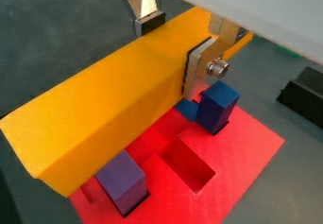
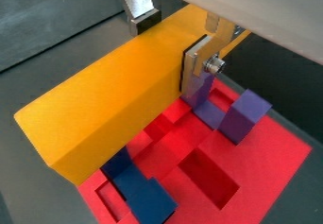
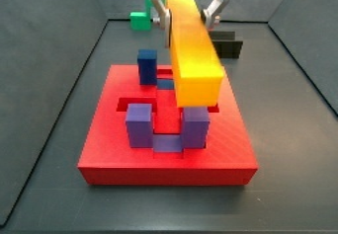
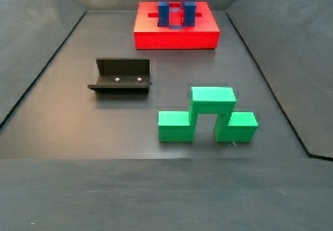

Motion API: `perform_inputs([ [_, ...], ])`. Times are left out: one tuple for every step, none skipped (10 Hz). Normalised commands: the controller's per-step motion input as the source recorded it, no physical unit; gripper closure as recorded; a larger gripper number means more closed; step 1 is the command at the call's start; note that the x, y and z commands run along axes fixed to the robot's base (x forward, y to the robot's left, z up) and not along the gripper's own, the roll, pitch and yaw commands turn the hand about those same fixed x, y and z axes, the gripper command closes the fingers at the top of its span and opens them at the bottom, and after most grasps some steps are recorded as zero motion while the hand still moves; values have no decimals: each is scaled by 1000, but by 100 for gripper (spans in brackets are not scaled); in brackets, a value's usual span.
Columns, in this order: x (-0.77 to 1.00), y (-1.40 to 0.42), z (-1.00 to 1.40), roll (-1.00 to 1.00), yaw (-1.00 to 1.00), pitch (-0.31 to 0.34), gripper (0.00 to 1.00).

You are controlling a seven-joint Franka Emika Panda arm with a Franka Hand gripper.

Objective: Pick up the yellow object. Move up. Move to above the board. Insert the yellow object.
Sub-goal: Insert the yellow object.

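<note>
My gripper [image 1: 177, 46] is shut on the yellow object [image 1: 108, 105], a long yellow-orange bar, with a silver finger on each long side near the middle; both wrist views show this [image 2: 173, 46]. In a side view the gripper [image 3: 187, 17] holds the bar [image 3: 195, 50] in the air above the board [image 3: 119, 149], a red platform with recessed slots. The bar's near end hangs over the pair of purple blocks [image 3: 138, 124], and the blue blocks [image 3: 148, 65] stand behind. Beneath the bar, the wrist views show red slots [image 2: 209, 180], a blue block [image 1: 217, 105] and a purple block [image 2: 246, 114].
A green stepped block [image 4: 205, 116] stands on the grey floor well away from the board [image 4: 176, 38]. A small black open box [image 4: 121, 77] sits to one side of it. Sloping grey walls ring the floor.
</note>
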Motion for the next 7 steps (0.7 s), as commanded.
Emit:
perform_inputs([
  [0, 0, -254, 209, -131, 66, 100],
  [-200, 80, -346, -14, -129, 40, 100],
  [-300, 191, -394, -83, -163, 50, 100],
  [-246, 194, -360, -113, -183, 71, 100],
  [-226, 163, -331, -143, -203, 76, 100],
  [-129, 0, -283, -184, -189, 63, 100],
  [0, -89, -226, -131, -86, 24, 100],
])
